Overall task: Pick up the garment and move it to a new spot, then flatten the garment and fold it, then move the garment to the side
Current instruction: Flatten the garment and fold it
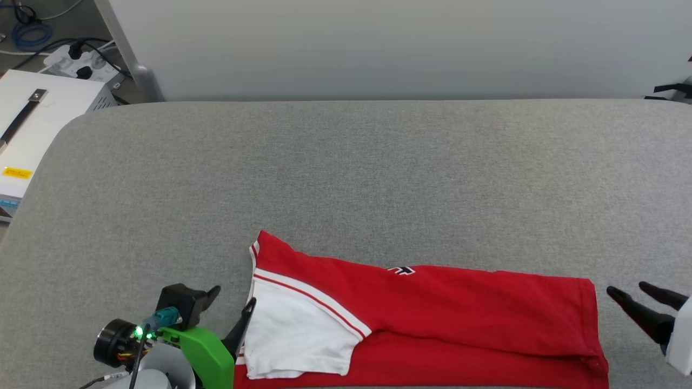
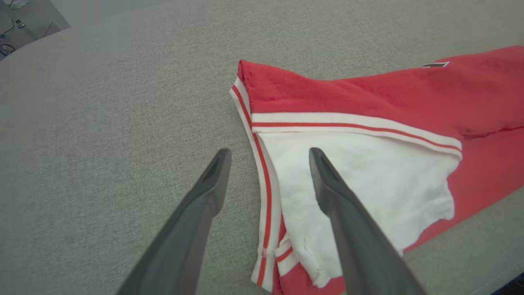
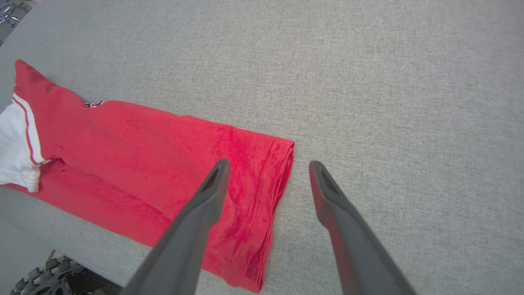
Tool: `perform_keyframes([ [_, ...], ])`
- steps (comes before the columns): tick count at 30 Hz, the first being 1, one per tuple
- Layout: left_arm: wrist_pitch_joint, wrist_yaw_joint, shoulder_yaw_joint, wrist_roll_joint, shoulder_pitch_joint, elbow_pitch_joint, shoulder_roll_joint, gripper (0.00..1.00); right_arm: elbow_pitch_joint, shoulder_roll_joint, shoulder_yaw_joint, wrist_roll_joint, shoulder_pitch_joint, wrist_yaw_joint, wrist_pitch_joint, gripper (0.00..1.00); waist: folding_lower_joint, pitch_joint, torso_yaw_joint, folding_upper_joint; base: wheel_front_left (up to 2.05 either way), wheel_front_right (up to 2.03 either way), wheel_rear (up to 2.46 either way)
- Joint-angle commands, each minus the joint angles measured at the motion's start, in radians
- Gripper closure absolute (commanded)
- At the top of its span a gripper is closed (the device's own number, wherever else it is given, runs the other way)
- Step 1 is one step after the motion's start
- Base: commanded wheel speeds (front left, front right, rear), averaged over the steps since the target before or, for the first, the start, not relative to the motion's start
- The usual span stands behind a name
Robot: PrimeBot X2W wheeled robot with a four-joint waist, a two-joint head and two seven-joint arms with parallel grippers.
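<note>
The garment (image 1: pixel 448 319) is a red shirt with a white sleeve, folded lengthwise into a long strip along the near edge of the grey table (image 1: pixel 346 173). Its white sleeve with red-white trim lies at the left end (image 2: pixel 360 176), its hem at the right end (image 3: pixel 262 196). My left gripper (image 1: pixel 233 301) stands open just left of the sleeve end, and in the left wrist view (image 2: pixel 269 153) its fingers straddle the striped trim, holding nothing. My right gripper (image 1: pixel 630 290) is open just right of the hem, and the right wrist view (image 3: pixel 268 164) shows nothing between its fingers.
A white box with a black handle (image 1: pixel 32 119) and a power strip with cables (image 1: pixel 81 59) stand off the table's far left corner. A pale wall panel (image 1: pixel 378 43) runs behind the table. The grey cloth surface stretches bare beyond the shirt.
</note>
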State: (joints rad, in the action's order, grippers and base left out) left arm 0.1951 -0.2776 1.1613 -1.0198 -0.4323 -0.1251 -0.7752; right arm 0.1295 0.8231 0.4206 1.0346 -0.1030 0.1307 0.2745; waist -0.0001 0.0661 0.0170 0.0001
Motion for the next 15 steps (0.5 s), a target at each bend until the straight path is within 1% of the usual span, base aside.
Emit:
perform_keyframes([
  [1, 0.023, -0.027, -0.016, 0.025, 0.016, 0.0, 0.004, 0.0, -0.017, 0.014, -0.025, 0.012, 0.013, 0.0, 0.014, 0.0, 0.0001, -0.001, 0.001, -0.0001, 0.0, 0.0, 0.0],
  [4, 0.057, -0.087, -0.066, 0.068, 0.028, 0.003, 0.016, 0.0, -0.036, 0.046, -0.085, 0.013, 0.022, 0.0, 0.055, 0.0, 0.0001, 0.002, 0.008, -0.0001, 0.0, 0.0, 0.0],
  [6, 0.064, -0.12, -0.107, 0.108, 0.039, 0.007, 0.025, 0.0, -0.038, 0.052, -0.12, 0.03, 0.032, 0.0, 0.096, 0.0, 0.0001, 0.008, 0.013, -0.0001, 0.0, 0.0, 0.0],
  [8, 0.066, -0.148, -0.187, 0.16, 0.057, 0.035, 0.05, 0.0, -0.027, 0.045, -0.154, 0.066, 0.046, 0.0, 0.151, 0.0, 0.0001, 0.016, 0.021, -0.0001, 0.0, 0.0, 0.0],
  [12, 0.066, -0.156, -0.321, 0.277, 0.124, 0.071, 0.098, 0.0, -0.004, 0.024, -0.189, 0.099, 0.068, 0.0, 0.25, 0.0, 0.0001, 0.033, 0.036, -0.0001, 0.0, 0.0, 0.0],
  [15, 0.066, -0.158, -0.415, 0.359, 0.17, 0.084, 0.14, 0.0, 0.013, -0.005, -0.202, 0.096, 0.076, 0.0, 0.284, 0.0, 0.0001, 0.046, 0.048, -0.0001, 0.0, 0.0, 0.0],
])
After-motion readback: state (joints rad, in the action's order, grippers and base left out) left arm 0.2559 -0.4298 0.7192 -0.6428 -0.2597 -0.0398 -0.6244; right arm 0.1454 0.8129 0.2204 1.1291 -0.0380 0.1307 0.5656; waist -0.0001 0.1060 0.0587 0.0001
